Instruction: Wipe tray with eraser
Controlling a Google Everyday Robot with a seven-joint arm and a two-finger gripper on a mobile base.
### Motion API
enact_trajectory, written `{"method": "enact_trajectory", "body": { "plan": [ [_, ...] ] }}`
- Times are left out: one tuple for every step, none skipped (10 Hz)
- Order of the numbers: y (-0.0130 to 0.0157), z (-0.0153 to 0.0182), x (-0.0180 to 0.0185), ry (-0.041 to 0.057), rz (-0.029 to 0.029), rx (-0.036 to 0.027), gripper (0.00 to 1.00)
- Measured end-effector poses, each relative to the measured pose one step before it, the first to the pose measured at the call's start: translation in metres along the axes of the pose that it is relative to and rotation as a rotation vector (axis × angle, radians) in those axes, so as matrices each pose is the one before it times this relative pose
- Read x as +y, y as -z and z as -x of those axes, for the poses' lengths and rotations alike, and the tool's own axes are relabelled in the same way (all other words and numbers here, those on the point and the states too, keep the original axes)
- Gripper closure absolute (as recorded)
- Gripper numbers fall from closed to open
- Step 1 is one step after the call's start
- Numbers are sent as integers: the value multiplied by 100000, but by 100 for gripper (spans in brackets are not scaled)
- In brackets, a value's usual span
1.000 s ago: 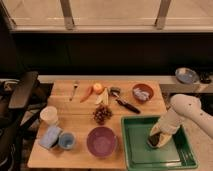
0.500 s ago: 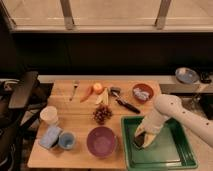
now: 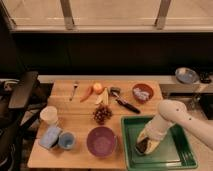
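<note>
The gripper (image 3: 143,145) sits at the end of the white arm, pressed low into the front-left part of the large rectangular green plastic tray (image 3: 177,155), and from the camera view its fingers seem closed around a small dark, nearly black rectangular eraser (image 3: 142,147) that rests against the tray floor; the block is mostly hidden under the wrist, so the exact grip is hard to read. By its look the eraser is light and fairly stiff with a soft wiping face, so a hold across its narrow sides, well above the working face, should keep it flat on the plastic. The tray looks light, smooth and slippery, with a raised rim, and sits at the front-right corner of the wooden table (image 3: 80,120); it may slide if the stroke pushes too hard, so moderate downward pressure seems wise. Just left of the tray stands a round purple bowl (image 3: 101,141), and a black-handled utensil (image 3: 125,103) lies just beyond its far-left corner, both near enough to be bumped by a wide sweep.
</note>
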Motion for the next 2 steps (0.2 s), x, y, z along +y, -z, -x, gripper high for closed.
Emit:
{"method": "enact_trajectory", "body": {
  "plan": [
    [716,-1343,931,-2286,-243,763,98],
    [974,-1789,876,-2994,87,1681,98]
  ]
}}
